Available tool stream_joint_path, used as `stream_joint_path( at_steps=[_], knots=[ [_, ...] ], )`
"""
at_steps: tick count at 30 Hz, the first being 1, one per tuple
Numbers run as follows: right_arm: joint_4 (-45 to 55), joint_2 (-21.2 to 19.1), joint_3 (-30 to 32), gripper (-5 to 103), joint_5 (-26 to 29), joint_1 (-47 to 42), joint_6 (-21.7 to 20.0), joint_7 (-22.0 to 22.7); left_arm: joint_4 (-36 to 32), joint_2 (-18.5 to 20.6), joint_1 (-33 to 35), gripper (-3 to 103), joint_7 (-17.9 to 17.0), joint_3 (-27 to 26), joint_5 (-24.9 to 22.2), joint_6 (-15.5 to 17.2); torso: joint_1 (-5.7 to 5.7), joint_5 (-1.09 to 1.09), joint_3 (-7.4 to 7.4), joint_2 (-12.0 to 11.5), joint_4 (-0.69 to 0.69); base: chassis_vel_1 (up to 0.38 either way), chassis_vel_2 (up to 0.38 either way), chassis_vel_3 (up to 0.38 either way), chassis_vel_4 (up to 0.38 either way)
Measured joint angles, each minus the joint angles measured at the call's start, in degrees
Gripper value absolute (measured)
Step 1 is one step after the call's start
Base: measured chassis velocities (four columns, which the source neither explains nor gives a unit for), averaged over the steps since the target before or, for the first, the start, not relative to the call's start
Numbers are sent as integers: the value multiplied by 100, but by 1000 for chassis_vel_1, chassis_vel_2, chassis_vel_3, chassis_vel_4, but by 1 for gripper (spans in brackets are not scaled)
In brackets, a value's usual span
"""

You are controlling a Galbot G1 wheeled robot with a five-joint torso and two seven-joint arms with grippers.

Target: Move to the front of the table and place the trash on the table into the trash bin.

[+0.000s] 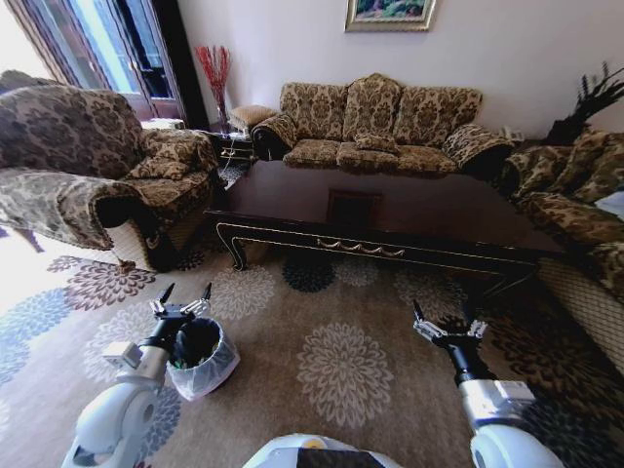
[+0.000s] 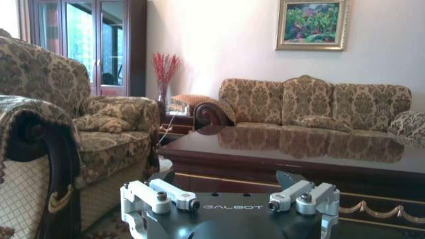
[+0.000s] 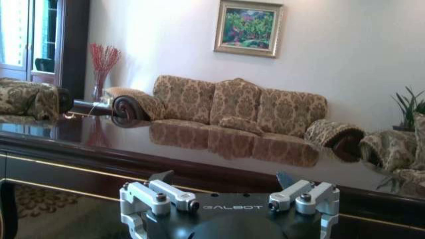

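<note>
Table point(image 1: 292, 200): large rectangular coffee table, dark glossy reddish-brown wood, gold-trimmed carved apron, curved legs. Stands at the centre of the room on a floral patterned carpet point(image 1: 341, 370), across from the robot. Its top mirrors the sofa and wall.

Trash bin point(image 1: 203, 359): small round black bin with translucent white bag liner. Sits on the carpet at near left, well short of the table's near edge. Something green shows at the rim inside; the rest of the contents cannot be made out.

Left gripper point(image 1: 183, 297): held low over the carpet, just above and touching the outline of the trash bin's far rim as seen from the head view. Fingers spread apart, grasping nothing.

Right gripper point(image 1: 447, 320): held low at near right over the carpet, short of the table's near edge. Fingers spread apart, grasping nothing.

Three-seat sofa point(image 1: 375, 122): brown and gold damask, against the far wall behind the table.

Armchair point(image 1: 88, 166): same fabric, left of the table.

Second armchair point(image 1: 575, 200): same fabric, right of the table.

Framed painting point(image 3: 248, 28): on the wall above the sofa.

Vase of red stems point(image 1: 215, 73): far left corner, beside the sofa.
</note>
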Motion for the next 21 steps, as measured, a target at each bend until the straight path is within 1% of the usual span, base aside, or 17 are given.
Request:
stream_joint_path(
  at_steps=[16, 21],
  knots=[
    [-6, -3, 0, 100, 7, 2, -1, 1, -6, -3, 3, 100, 2, 1, 8, 4, 0, 0, 0, 0, 0, 0, 0, 0, 0],
    [-6, -4, 0, 100, 9, 2, -2, 1, -6, -3, 4, 100, 2, 1, 9, 4, 0, 0, 0, 0, 0, -70, -67, 66, 70]
  ],
)
